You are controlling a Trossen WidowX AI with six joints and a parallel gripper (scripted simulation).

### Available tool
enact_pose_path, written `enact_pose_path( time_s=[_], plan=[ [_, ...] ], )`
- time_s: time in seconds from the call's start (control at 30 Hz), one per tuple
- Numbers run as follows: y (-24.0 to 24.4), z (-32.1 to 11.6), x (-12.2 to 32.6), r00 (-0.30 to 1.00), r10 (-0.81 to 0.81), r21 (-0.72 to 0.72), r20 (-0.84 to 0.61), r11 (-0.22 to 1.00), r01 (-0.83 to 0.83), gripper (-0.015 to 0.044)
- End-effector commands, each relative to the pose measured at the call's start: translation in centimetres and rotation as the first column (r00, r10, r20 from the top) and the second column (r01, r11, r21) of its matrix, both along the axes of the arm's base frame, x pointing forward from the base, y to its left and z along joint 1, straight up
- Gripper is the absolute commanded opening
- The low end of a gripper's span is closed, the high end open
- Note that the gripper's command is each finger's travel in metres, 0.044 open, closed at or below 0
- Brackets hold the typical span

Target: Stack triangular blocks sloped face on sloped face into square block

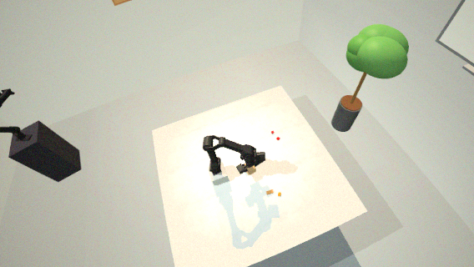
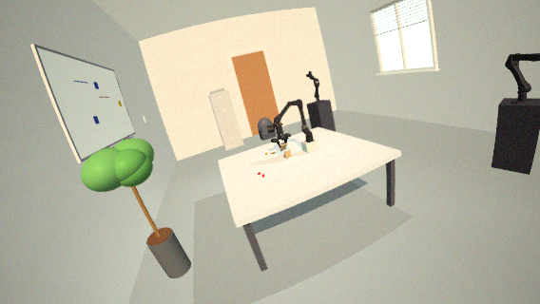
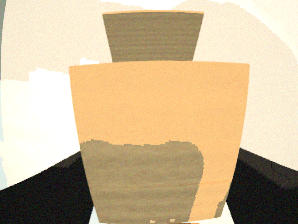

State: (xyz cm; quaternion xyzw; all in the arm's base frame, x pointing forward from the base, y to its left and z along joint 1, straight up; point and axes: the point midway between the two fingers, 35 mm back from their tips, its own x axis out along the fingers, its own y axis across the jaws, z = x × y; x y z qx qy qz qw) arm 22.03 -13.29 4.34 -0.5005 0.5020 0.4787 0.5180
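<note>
bench: one, two dark legs visible. wood blocks: two, going by wrist view. small orange pieces: two. red bits: two. black arms: three in the exterior view, one of them on the bench. pincer on the bench arm: one. dark pedestals: two in exterior, one in top. potted tree: one. whiteboard: one, with two blue squares, one yellow square, two thin lines. orange door: one. window: one. pale cabinet: one.
</note>
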Motion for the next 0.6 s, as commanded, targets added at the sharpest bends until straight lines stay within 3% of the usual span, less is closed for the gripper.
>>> enact_pose_path(
  time_s=[0.0, 0.57],
  plan=[
    [0.6, -1.3, 0.1, 1.000, -0.003, 0.000, -0.002, 1.000, 0.003, 0.0000],
    [1.4, -2.6, 0.1, 1.000, -0.001, -0.002, 0.001, 1.000, 0.001, 0.0000]
  ],
)
